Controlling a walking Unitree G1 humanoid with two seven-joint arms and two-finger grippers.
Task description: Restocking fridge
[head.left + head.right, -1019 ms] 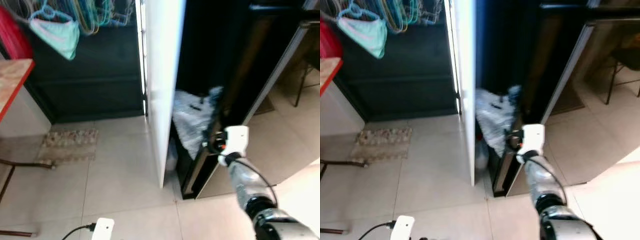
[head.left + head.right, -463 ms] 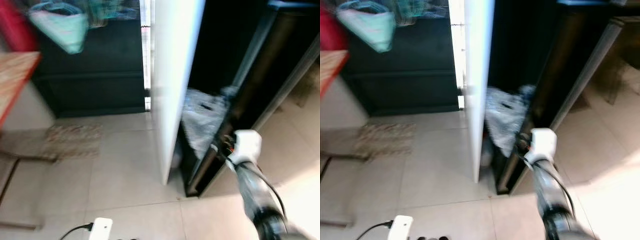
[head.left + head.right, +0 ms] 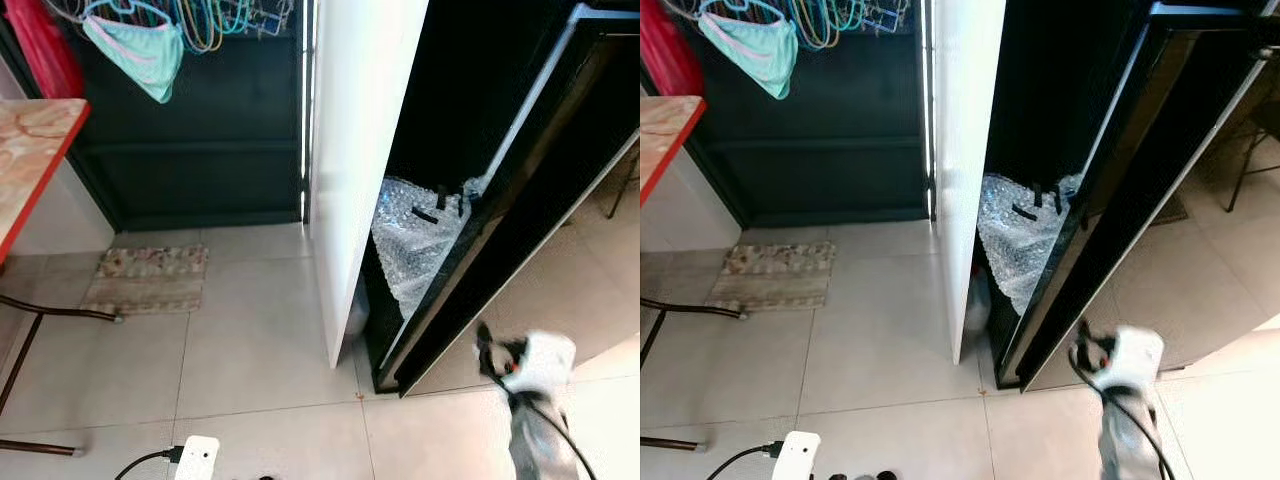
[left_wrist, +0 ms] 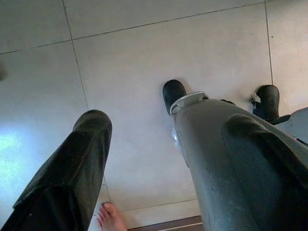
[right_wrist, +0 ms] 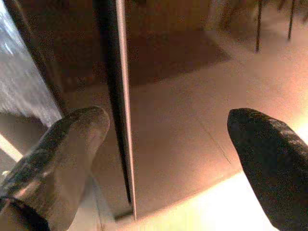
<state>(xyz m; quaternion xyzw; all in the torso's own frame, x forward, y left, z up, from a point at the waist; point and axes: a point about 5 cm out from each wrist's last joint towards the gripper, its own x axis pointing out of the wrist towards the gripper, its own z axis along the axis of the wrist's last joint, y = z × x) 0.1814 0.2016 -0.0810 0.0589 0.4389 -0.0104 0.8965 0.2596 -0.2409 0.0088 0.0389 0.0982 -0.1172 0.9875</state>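
Two black fingers of the right tool stand wide apart in the right wrist view, holding nothing, with the edge of the dark fridge door seen between them. From the head views, that tool sits low beside the bottom of the fridge door, just apart from it, its white wrist blurred. The door hangs ajar, and the white fridge side panel stands to its left. Between panel and door, in the lower part of the dark fridge interior, lies a crumpled sheet of bubble wrap.

Left tool points down at the tiled floor, its fingers spread and empty; the robot's two black feet show beyond them, and a person's bare toes sit at the frame edge.

Elsewhere, a patterned mat lies on the floor before a dark cabinet, hangers with a pale green garment hang above, and a red-edged bench stands at the left. The left tool's white wrist shows near the bottom edge.
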